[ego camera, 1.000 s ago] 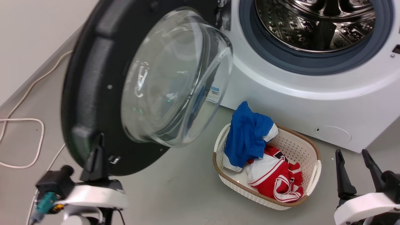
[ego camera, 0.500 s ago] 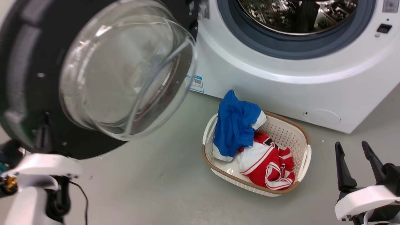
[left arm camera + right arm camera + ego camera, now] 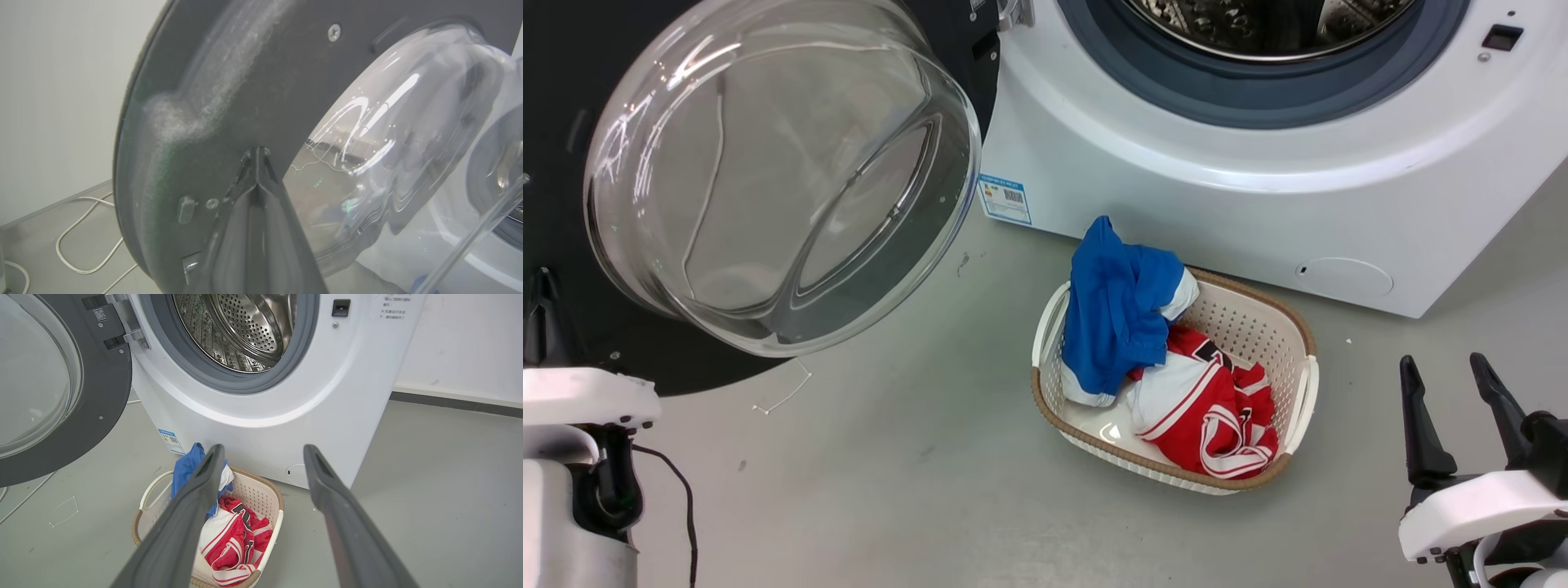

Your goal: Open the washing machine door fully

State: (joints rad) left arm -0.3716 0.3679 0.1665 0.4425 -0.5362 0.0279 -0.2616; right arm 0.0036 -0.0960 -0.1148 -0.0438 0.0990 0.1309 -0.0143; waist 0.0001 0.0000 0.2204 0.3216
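Observation:
The washing machine [image 3: 1258, 188] fills the top right, its steel drum [image 3: 245, 330] exposed. The washing machine door [image 3: 547, 163] hangs wide open at the left on its metal hinge [image 3: 130, 326], glass bowl window [image 3: 768, 180] bulging toward me. My left gripper [image 3: 539, 286] is at the far left, shut with nothing between its fingers, and its tips [image 3: 256, 153] rest against the door's black inner face [image 3: 229, 81] beside the glass. My right gripper [image 3: 1441, 361] stands open over the floor at the lower right, away from the machine [image 3: 253, 428], fingers apart [image 3: 263, 449].
A cream laundry basket [image 3: 1045, 392] with a blue garment [image 3: 1111, 310] and a red-and-white one [image 3: 1209, 416] sits on the grey floor in front of the machine. White cables [image 3: 81, 245] lie on the floor by the wall behind the door.
The door has swung further open to the left, uncovering the blue sticker on the machine's front. My left gripper went left with it. The head view has shifted too. The right gripper moved slightly.

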